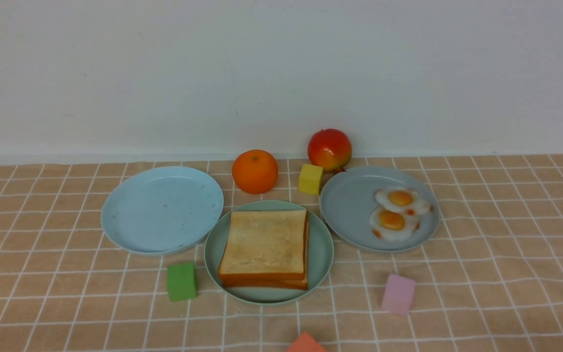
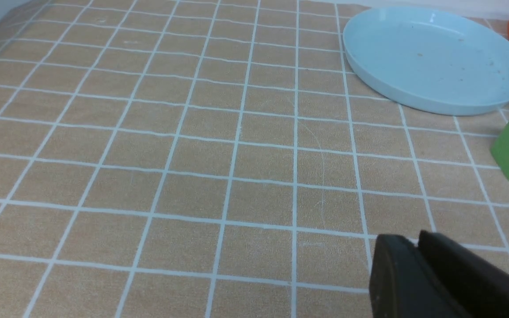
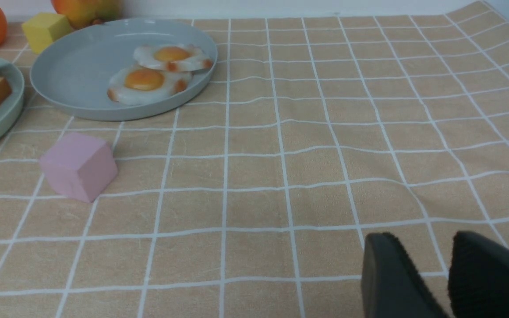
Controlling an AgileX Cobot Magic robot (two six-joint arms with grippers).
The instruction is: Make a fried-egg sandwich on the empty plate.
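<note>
The left gripper [image 2: 418, 245] hangs over bare checked cloth on the left side of the worktop [image 1: 506, 274]; its two black fingers stand almost together, with only a thin slit between them, and they hold nothing. The right gripper [image 3: 427, 247] hangs over the right side of the worktop with a clear gap between its two fingers, also with nothing in it.

There are three plates. The mint-green plate [image 1: 218, 254] stands in the near middle and carries two toast slices [image 1: 267, 244], one stacked on the other. The pale sky-blue plate [image 1: 162, 210] is on its left, touching or almost touching it. The grey-blue plate [image 1: 350, 205] is on its right and holds two fried eggs [image 1: 399, 212], overlapping, on its right half.

Four cubes lie around: one green cube [image 1: 182, 281], one pink cube [image 1: 398, 295], one yellow cube [image 1: 310, 179] and one red-orange cube [image 1: 305, 344] at the near edge. Far behind are one orange [image 1: 255, 171] and one red-yellow fruit [image 1: 329, 149].
</note>
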